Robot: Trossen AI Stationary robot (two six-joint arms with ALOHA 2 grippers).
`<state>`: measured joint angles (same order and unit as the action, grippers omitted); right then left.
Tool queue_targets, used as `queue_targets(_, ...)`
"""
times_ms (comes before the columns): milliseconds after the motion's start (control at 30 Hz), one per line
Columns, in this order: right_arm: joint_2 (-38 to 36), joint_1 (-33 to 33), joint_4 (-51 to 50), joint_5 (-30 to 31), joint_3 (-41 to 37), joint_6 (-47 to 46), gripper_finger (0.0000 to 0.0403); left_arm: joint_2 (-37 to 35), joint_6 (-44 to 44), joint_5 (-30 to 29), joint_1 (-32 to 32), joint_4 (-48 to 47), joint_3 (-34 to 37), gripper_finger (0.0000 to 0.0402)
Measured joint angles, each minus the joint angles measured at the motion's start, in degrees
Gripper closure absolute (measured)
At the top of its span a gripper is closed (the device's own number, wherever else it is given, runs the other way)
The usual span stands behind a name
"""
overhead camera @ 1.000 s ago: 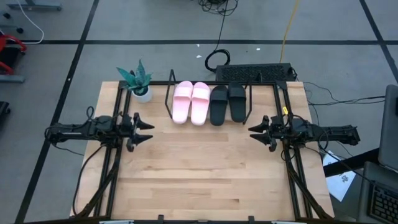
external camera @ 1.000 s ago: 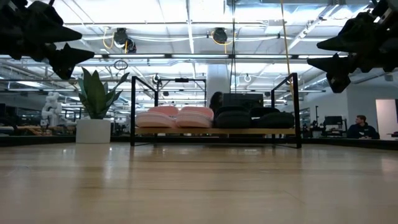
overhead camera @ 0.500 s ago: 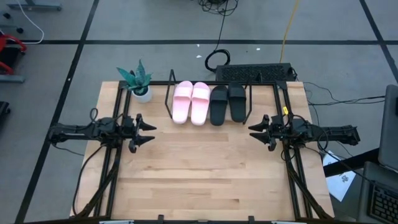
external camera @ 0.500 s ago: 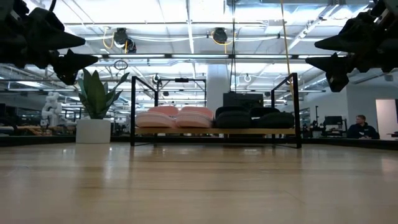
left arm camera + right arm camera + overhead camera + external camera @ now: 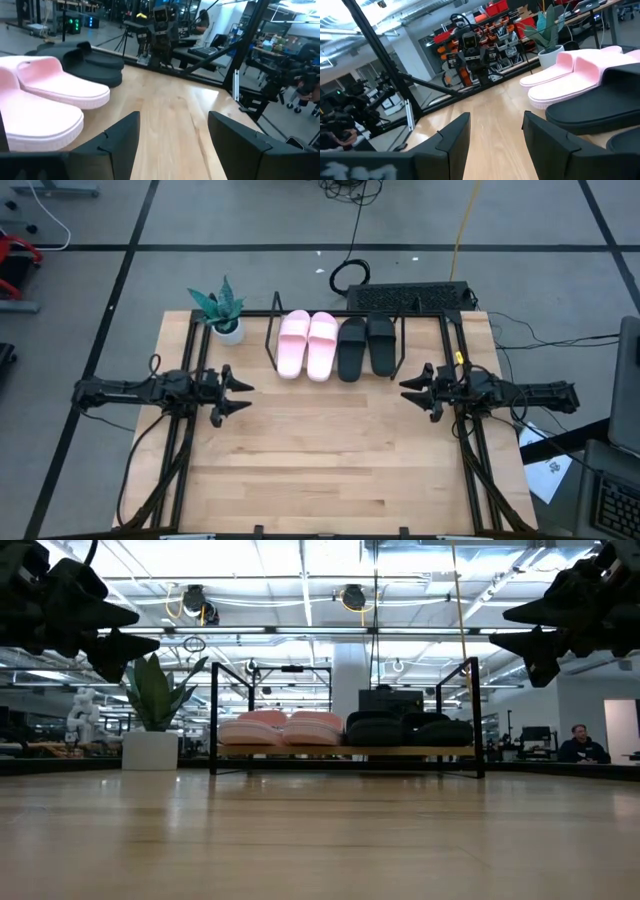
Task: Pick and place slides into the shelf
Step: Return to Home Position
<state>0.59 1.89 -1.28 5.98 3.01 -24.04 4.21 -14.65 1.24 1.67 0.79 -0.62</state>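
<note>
Wooden desk (image 5: pixel 330 470) from above: the shelf (image 5: pixel 271 330) sits mid far edge, with the pink slides (image 5: pixel 308 345) toward its left end and the black slides (image 5: pixel 366 346) right beside them. There's a plant (image 5: pixel 220 308) at the far left corner. The left claw (image 5: pixel 245 397) hovers by the left edge and the right claw (image 5: pixel 405 394) by the right edge, both part open and empty.

Low view: four slides in a row on the shelf board, claws high on either side, and a person (image 5: pixel 578 745) in the room behind.

Wrist views: both arms' fingers (image 5: pixel 122 137) are part open, with the slides beyond them.
</note>
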Motion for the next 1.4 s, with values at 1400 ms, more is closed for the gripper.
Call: queue_targets(1400,3.7,0.0,6.7,0.0,0.0,8.3,0.0229,1.9,-6.9,-1.3,0.0,-0.1,0.0,0.0165)
